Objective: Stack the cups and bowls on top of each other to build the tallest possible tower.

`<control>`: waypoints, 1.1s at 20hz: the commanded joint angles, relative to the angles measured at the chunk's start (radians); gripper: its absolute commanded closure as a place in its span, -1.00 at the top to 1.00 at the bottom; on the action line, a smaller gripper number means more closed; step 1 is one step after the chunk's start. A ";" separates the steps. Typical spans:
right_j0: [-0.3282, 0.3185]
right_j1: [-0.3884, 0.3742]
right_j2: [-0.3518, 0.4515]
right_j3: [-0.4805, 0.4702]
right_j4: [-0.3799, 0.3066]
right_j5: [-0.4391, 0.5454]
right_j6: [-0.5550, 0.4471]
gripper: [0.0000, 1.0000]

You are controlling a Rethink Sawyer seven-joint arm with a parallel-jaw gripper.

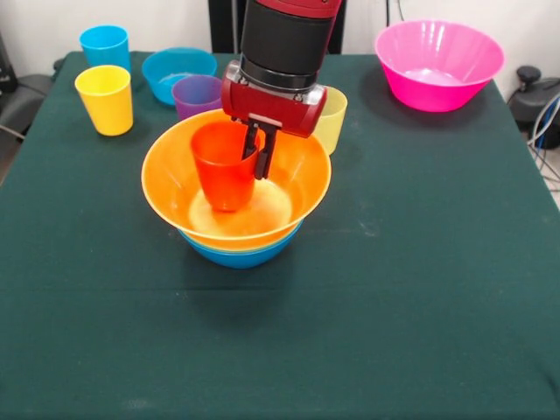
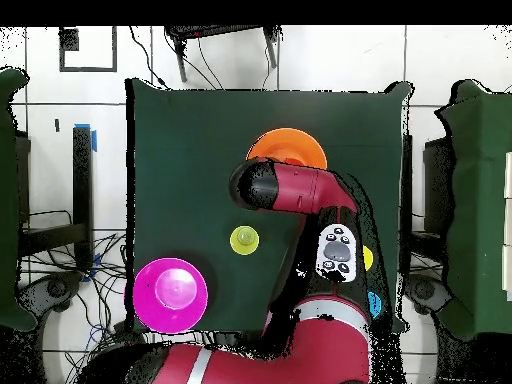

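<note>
The tower stands mid-table in the front view: a medium blue bowl (image 1: 241, 255) as base and the large orange-yellow bowl (image 1: 166, 179) nested on it. The orange cup (image 1: 220, 166) stands upright inside the orange-yellow bowl. My gripper (image 1: 260, 153) comes down from above and is shut on the cup's right rim, one finger inside and one outside. In the overhead view the arm covers the gripper and most of the cup; the bowl's far half (image 2: 287, 148) shows.
Blue cup (image 1: 105, 45), yellow cup (image 1: 105, 98), small blue bowl (image 1: 178, 72) and purple cup (image 1: 197, 94) stand at the back left. The pale yellow-green cup (image 1: 333, 118) is just behind the gripper. The large pink bowl (image 1: 437, 63) is back right. The green bowl is out of view.
</note>
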 commanded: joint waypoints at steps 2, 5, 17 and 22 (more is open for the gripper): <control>0.005 0.065 0.070 -0.082 -0.014 0.105 0.035 -1.00; 0.009 0.067 0.065 -0.092 -0.014 0.114 0.037 -1.00; 0.006 0.066 0.075 -0.079 -0.014 0.105 0.036 -1.00; 0.013 0.070 0.065 -0.090 -0.028 0.090 0.030 -1.00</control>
